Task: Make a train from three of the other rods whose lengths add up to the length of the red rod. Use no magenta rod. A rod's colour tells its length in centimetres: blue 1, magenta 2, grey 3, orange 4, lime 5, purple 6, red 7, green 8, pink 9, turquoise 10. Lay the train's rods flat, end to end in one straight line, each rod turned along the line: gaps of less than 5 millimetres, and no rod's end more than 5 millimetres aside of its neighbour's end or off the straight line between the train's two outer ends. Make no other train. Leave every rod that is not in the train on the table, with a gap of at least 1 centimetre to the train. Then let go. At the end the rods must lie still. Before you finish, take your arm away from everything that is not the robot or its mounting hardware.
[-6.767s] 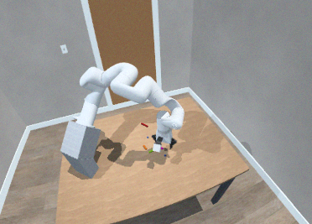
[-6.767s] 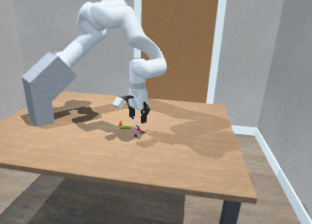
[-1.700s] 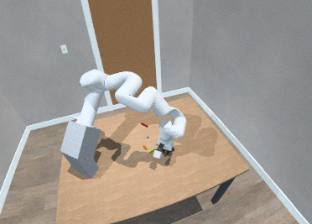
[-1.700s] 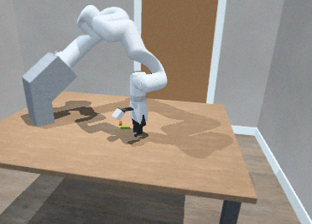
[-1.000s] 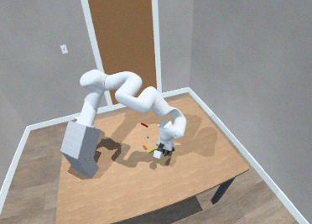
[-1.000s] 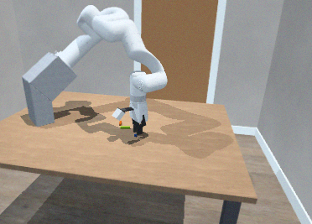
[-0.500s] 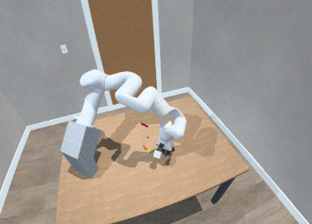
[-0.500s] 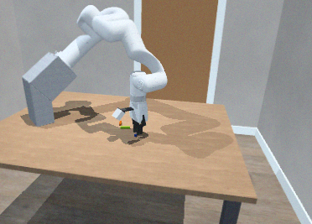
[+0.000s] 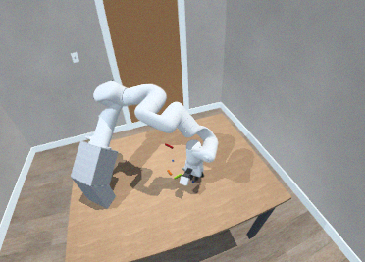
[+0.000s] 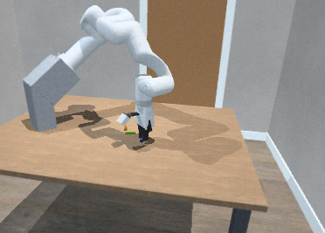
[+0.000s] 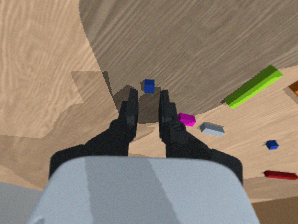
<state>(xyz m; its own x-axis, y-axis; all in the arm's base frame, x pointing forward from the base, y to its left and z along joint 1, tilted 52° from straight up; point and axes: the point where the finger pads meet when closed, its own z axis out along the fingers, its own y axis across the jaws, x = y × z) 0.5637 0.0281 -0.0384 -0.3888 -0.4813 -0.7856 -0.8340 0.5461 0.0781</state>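
In the wrist view my gripper (image 11: 148, 100) points down at the table with its fingers a little apart and nothing between them. A small blue cube (image 11: 149, 85) lies on the table just beyond the fingertips. To the right lie a magenta rod (image 11: 187, 119), a grey rod (image 11: 212, 129), a second blue cube (image 11: 272, 144), a red rod (image 11: 280, 174) and a long lime rod (image 11: 253, 86). An orange rod (image 11: 293, 90) shows at the right edge. In the top view the gripper (image 9: 195, 179) is low over the table beside the lime rod (image 9: 178, 176), with the orange rod (image 9: 169, 172) and red rod (image 9: 169, 146) farther off.
The arm's grey base block (image 9: 93, 174) stands at the table's left side. The rods lie in a loose group near the middle of the table. The table's front edge (image 10: 131, 191) is well away from the gripper.
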